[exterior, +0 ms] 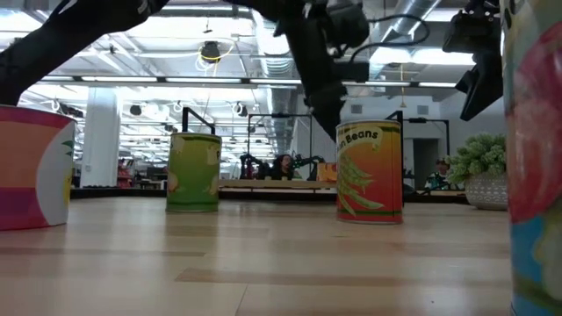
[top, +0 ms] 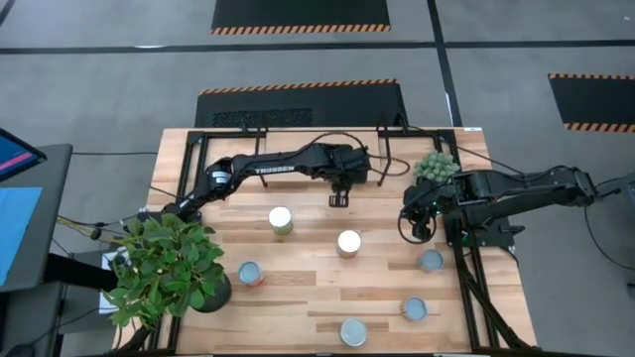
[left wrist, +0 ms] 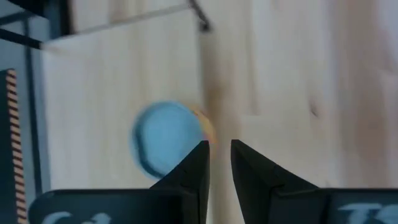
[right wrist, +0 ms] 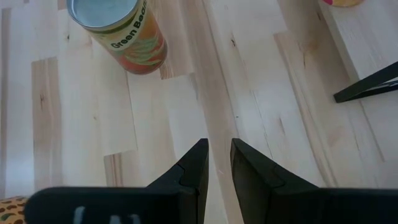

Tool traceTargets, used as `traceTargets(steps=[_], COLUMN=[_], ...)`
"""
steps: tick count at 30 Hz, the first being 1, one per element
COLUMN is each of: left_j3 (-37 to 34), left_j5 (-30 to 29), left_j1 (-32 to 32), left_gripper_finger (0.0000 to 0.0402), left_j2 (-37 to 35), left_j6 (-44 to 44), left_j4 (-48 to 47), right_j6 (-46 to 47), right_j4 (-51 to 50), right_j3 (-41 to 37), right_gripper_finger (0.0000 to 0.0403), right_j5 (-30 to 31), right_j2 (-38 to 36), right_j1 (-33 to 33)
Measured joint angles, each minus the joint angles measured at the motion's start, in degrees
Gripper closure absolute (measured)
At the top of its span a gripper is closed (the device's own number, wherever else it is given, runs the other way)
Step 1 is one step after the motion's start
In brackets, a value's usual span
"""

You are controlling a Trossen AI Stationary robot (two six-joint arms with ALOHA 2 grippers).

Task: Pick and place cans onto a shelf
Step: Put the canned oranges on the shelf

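Note:
Several cans stand upright on the tabletop: a green one [top: 281,219], an orange "Green Beans" one [top: 348,242] [right wrist: 118,28], and others [top: 250,274] [top: 431,261] [top: 415,308] [top: 353,331]. My left gripper [top: 340,198] [left wrist: 219,146] is part open and empty. It hangs over the light-wood shelf [left wrist: 112,81] beside a blue-topped can [left wrist: 168,146] that stands on the shelf. My right gripper [top: 409,226] [right wrist: 219,144] is open and empty above bare table, to the right of the Green Beans can. The shelf's board [right wrist: 373,37] and a black leg [right wrist: 367,87] show in the right wrist view.
A large leafy plant [top: 164,268] stands at the table's near left. A small plant [top: 435,167] stands at the far right, close to my right arm. In the low view a can [exterior: 536,158] stands very close to the camera.

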Motion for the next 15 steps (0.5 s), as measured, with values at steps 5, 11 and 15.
traceTargets(steps=[5,11,15], left_j3=[2.37,-0.67,-3.3], left_j5=[-0.06,6.35,9.08], left_j1=[-0.83,0.95,2.11], left_gripper_finger=[0.0347,0.0347,0.0347], left_j2=[-0.02,0.02,0.11], left_j6=[-0.07,-1.16,-0.31], left_j4=[-7.87,-4.88,1.75], right_j6=[0.0,0.0,0.0], right_j4=[-0.01,0.01,-0.01], right_j3=[-0.02,-0.02,-0.02], right_gripper_finger=[0.0308,0.0308,0.0308], right_j5=[0.0,-0.12,-0.31], right_j2=[0.0,0.0,0.0], right_j1=[0.0,0.0,0.0])
